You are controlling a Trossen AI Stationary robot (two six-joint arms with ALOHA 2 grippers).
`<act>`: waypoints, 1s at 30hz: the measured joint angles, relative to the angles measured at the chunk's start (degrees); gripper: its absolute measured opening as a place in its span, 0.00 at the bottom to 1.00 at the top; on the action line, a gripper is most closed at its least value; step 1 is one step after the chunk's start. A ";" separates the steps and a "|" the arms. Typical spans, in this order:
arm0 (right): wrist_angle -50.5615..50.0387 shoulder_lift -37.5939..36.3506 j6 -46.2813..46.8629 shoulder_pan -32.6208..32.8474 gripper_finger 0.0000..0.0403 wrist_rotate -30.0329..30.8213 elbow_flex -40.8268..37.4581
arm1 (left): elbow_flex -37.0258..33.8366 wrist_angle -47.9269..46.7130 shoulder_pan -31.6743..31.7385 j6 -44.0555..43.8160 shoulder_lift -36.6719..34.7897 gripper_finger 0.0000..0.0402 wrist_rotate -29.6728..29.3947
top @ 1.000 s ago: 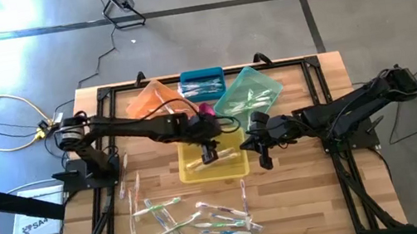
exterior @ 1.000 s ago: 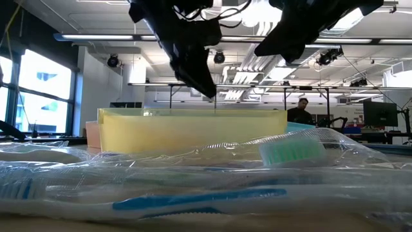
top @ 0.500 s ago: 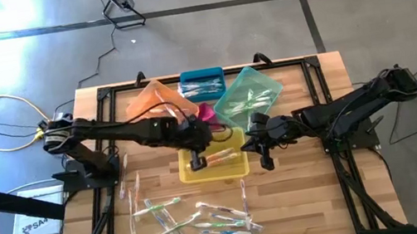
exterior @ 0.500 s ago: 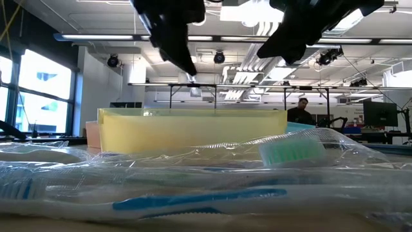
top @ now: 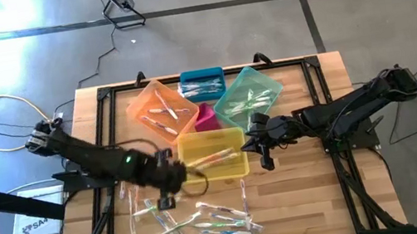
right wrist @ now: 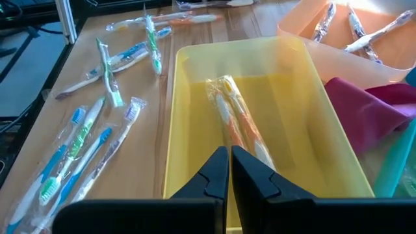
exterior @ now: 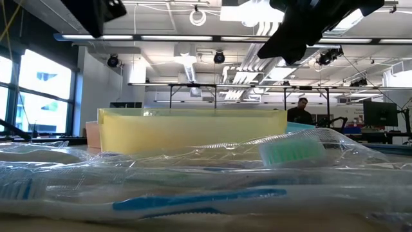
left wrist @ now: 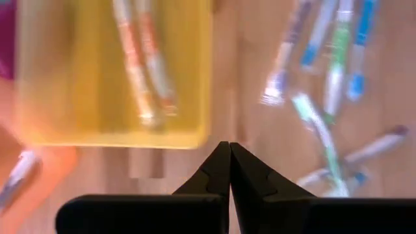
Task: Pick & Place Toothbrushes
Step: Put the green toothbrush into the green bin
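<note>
Left arm swung off the yellow bin toward the loose brushes

The left end effector (top: 169, 176), shut and empty, had left two orange toothbrushes (top: 217, 158) in the yellow bin (top: 188, 145) and moved toward the pile (top: 208, 219) on the desk (top: 322, 200): one drop done, many remaining. The right end effector (top: 263, 149) waited shut beside the bin. Readable writing: "SAMS" on the white box at the left.

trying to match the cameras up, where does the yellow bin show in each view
High view: yellow bin at table centre.
Low view: the wide yellow wall across the middle.
Left wrist view: upper left.
Right wrist view: centre.
Shared landmark: the orange-accented toothbrushes lying inside it, hidden in the low view.
</note>
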 joint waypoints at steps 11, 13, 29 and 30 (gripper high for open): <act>1.21 0.00 0.00 0.00 0.03 0.06 0.00 | -0.02 -1.15 -12.03 -8.23 0.85 0.00 -5.44; 1.89 0.00 0.00 0.00 0.03 0.20 0.00 | -0.02 -1.32 -12.67 -10.82 0.90 0.00 -5.41; 2.57 0.00 0.00 0.00 0.03 0.42 0.00 | -0.02 -1.75 -12.47 -20.05 0.88 0.05 -4.96; 2.57 0.00 0.00 -0.01 0.03 0.42 0.00 | -0.02 -1.79 -12.48 -20.22 0.90 0.07 -4.83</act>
